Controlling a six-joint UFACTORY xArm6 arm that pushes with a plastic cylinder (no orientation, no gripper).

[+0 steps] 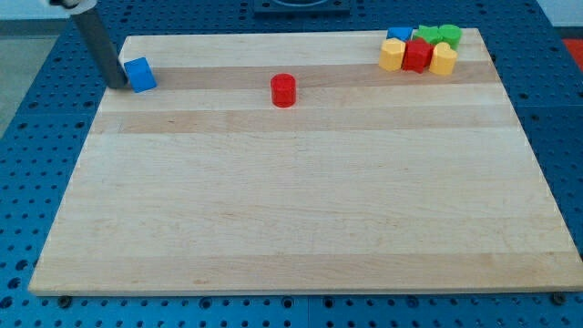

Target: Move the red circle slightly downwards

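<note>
The red circle [283, 90] is a short red cylinder standing on the wooden board [301, 210], in the upper middle. My tip [121, 85] is at the board's upper left, far to the left of the red circle. It sits right beside the left side of a blue cube [139, 75], touching or nearly touching it.
A tight cluster of blocks sits at the board's top right corner: a blue block [398, 35], two green blocks [428, 35] [449, 35], a red block [417, 55] and two yellow blocks [391, 55] [443, 59]. Blue perforated table surface surrounds the board.
</note>
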